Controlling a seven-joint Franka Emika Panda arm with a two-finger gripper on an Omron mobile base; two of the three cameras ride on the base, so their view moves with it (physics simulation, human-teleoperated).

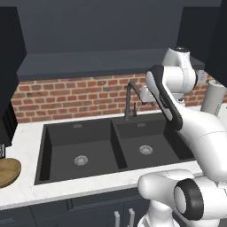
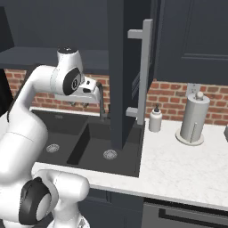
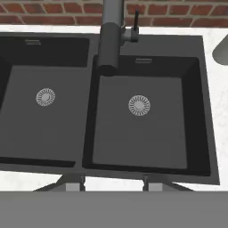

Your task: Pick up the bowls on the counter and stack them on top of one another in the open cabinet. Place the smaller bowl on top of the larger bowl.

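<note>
The tan wooden bowl [image 1: 8,172] sits on the white counter [image 1: 26,137] at the far left, cut off by the picture's edge. The glossy black bowl is out of view. Above the sink, the wide dark cabinet [image 1: 102,35] stands open with a bare interior. My gripper [image 1: 142,98] [image 2: 78,104] hangs over the double sink beside the faucet, far to the right of the wooden bowl. In the hand view the gripper [image 3: 113,185] is open, its fingertips [image 3: 73,182] wide apart with nothing between them, looking down into the basins.
A dark double sink [image 1: 111,148] with a tall faucet [image 1: 129,99] lies under the hand. An open cabinet door with a silver handle [image 2: 142,71] juts out right of the arm. A soap dispenser [image 2: 155,119] and paper towel holder [image 2: 194,118] stand on the right counter.
</note>
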